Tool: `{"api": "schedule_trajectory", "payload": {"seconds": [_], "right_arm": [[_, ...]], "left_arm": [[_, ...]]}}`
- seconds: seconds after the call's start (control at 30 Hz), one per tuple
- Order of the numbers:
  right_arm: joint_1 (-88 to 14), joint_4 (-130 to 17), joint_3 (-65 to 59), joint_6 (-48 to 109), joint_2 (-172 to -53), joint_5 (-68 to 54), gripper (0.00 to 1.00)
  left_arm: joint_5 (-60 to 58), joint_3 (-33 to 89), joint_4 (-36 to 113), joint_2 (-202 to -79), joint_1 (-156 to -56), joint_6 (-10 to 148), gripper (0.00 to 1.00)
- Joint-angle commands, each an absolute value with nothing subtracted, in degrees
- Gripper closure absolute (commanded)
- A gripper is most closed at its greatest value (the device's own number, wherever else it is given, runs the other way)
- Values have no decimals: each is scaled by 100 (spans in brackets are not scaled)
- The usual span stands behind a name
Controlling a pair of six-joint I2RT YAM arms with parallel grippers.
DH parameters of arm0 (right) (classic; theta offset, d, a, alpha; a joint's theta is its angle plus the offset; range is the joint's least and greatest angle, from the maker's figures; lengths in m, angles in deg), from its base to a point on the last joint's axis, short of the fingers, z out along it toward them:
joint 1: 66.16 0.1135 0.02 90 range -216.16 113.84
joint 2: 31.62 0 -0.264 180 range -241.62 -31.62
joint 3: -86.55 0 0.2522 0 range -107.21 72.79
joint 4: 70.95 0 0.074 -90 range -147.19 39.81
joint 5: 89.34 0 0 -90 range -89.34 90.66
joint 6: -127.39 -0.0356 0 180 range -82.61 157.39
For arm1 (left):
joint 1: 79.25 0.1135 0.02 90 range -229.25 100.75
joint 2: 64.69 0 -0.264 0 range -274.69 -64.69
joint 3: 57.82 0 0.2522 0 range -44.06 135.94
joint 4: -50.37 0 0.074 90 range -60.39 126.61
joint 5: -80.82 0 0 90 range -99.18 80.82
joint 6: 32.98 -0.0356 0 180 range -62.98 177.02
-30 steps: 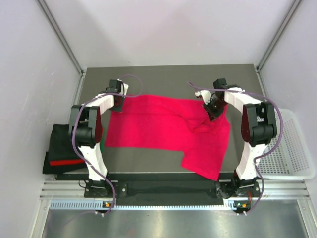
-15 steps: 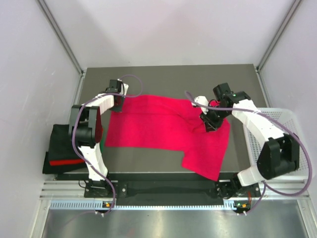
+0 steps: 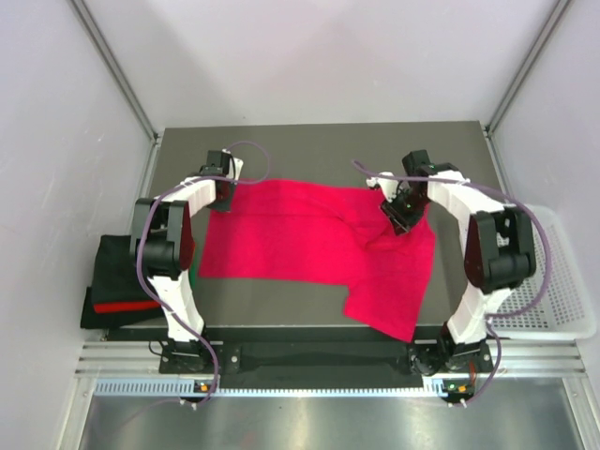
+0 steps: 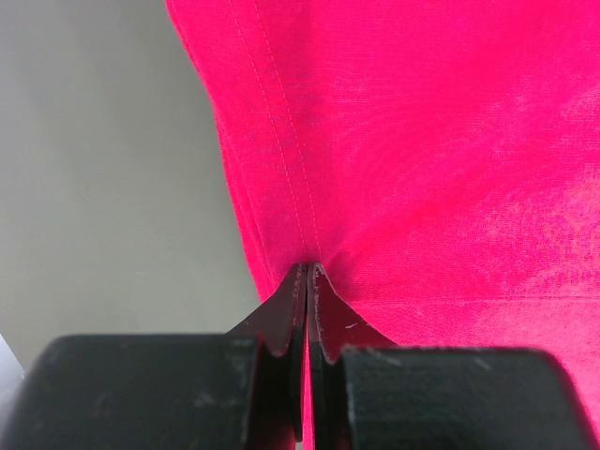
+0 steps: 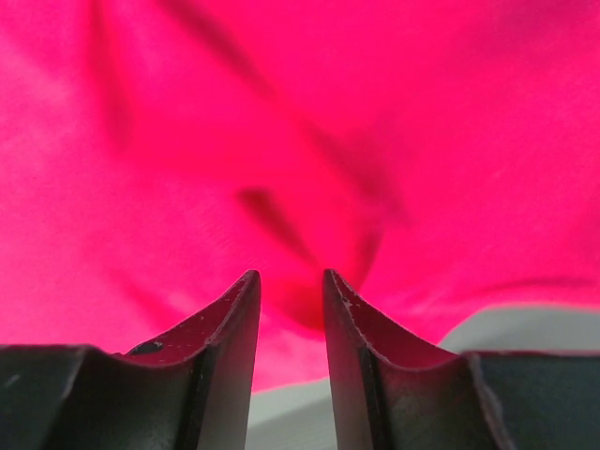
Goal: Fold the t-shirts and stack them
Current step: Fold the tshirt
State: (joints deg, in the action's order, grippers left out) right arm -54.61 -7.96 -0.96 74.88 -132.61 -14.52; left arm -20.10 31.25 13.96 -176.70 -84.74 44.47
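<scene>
The bright magenta-red t-shirt (image 3: 309,239) lies spread across the dark table (image 3: 309,150), with a raised wrinkle near its right side. My left gripper (image 3: 223,193) is shut on the shirt's far left hem, which the left wrist view shows pinched between the closed jaws (image 4: 308,274). My right gripper (image 3: 401,217) sits low over the shirt's far right part. In the right wrist view its jaws (image 5: 291,281) stand narrowly apart, with a creased fold of the shirt (image 5: 309,169) at the tips. A folded pile of black and red shirts (image 3: 117,281) lies off the table's left edge, with a green sliver (image 3: 194,274) beside it.
A white mesh basket (image 3: 553,281) stands at the right of the table. Grey walls and metal frame posts close in the back and sides. The shirt's near right corner (image 3: 384,314) reaches the table's front edge.
The right arm swung its elbow out to the right and the gripper dipped nearer, then both came back to almost where they were. The left arm and the shirt's outline stayed the same.
</scene>
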Motion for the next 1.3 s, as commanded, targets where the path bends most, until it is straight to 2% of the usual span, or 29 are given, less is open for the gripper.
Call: {"api": "schedule_trajectory", "payload": {"seconds": [0.0, 0.8, 0.9, 0.93, 1.0, 1.03, 1.27], "right_arm": [[-5588, -1035, -692, 7562, -13672, -1428, 66], [-5711, -1017, -1088, 7764, -14403, -1296, 66], [-5719, -833, -1158, 7791, -14438, -1454, 74], [-5711, -798, -1123, 7791, -14386, -1472, 89], [-5719, -771, -1071, 7826, -14280, -1533, 98], [-5711, -753, -992, 7826, -14106, -1560, 100], [-5509, -323, -280, 7887, -12638, -1990, 99]], "left_arm": [[-1929, 3012, 1332, -17543, -8452, 4419, 100], [-1894, 2968, 1358, -17569, -8443, 4419, 100], [-1885, 2985, 1349, -17570, -8452, 4410, 100], [-1877, 2985, 1341, -17561, -8452, 4419, 100], [-1876, 2985, 1323, -17561, -8452, 4419, 100], [-1868, 2985, 1341, -17552, -8452, 4411, 100], [-1841, 2985, 1341, -17534, -8452, 4428, 99]]}}
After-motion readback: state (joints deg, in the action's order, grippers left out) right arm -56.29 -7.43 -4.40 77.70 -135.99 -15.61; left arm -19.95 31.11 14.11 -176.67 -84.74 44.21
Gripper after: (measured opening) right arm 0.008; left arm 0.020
